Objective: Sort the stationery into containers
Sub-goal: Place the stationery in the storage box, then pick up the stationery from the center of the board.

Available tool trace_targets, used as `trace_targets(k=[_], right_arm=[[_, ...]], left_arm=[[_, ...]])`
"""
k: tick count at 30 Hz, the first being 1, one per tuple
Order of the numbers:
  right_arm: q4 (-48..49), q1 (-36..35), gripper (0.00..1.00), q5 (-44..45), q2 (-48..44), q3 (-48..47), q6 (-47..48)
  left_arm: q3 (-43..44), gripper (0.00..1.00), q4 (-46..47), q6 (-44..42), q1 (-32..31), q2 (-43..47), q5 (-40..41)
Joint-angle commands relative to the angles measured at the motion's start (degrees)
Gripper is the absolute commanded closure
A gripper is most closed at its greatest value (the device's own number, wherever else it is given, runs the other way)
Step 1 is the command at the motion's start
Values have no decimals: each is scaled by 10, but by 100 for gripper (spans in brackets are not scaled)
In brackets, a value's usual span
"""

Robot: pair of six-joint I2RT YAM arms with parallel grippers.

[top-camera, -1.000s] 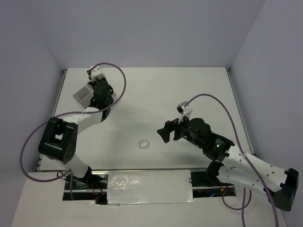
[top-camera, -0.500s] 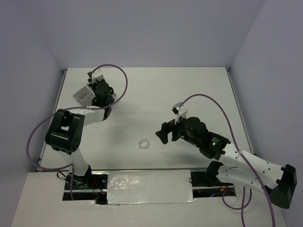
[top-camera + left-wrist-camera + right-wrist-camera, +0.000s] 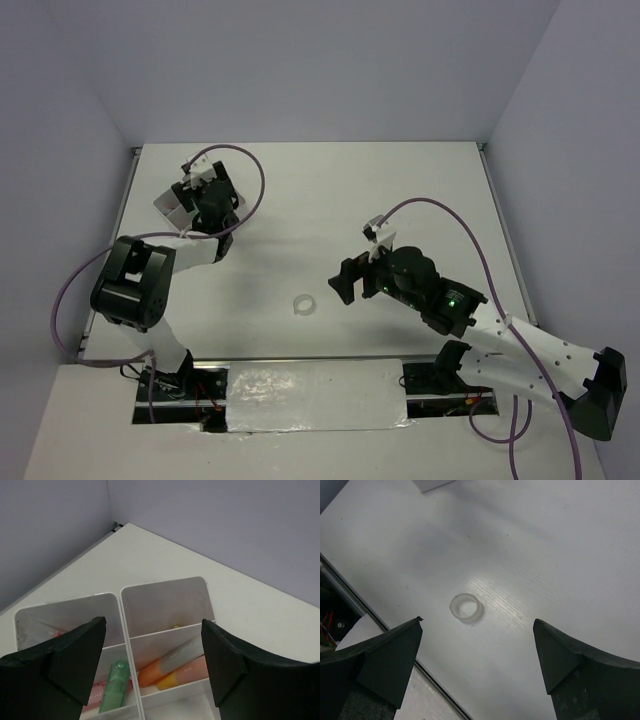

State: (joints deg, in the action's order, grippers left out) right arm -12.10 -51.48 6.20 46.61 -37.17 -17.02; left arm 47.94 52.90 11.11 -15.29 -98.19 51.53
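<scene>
That tape ring (image 3: 466, 608) is probably light, stiff, slick, so pinch across its wall. Right gripper (image 3: 477, 621) is spread wide near it, left gripper (image 3: 152, 622) spread too, well away.

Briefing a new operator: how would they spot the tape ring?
On the white table, look toward the near edge, just left of the right gripper. The tape ring lies flat there alone, a small clear hoop, far from the trays.
</scene>
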Motion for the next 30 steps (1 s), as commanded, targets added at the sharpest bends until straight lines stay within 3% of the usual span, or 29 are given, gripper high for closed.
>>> trace_targets(k=[1, 5, 6, 11, 16, 17, 21, 24, 26, 30], right_arm=[[3, 2, 0, -2, -7, -28, 7], [-10, 2, 0, 17, -17, -39, 1], [-13, 2, 0, 20, -20, -41, 0], [-45, 2, 0, 22, -44, -54, 1], [-85, 2, 0, 44, -67, -61, -3], [-99, 3, 0, 48, -72, -63, -4], [-122, 3, 0, 56, -97, -66, -15], [-127, 2, 0, 44, -100, -67, -21], [-128, 2, 0, 37, -99, -64, -24], [-122, 2, 0, 25, -90, -57, -28]], left_arm=[[10, 3, -58, 74, -10, 103, -18], [78, 1, -302, 167, -28, 165, -104], [107, 1, -408, 183, -37, 174, -124], [110, 1, -587, 221, -92, 230, -248], [97, 1, -713, 238, -222, 238, -295], [97, 1, -726, 240, -267, 236, -296], [71, 5, -745, 268, -330, 235, -315], [56, 21, -761, 289, -352, 223, -311], [48, 23, -772, 292, -359, 216, -304], [39, 26, -737, 265, -365, 187, -376]])
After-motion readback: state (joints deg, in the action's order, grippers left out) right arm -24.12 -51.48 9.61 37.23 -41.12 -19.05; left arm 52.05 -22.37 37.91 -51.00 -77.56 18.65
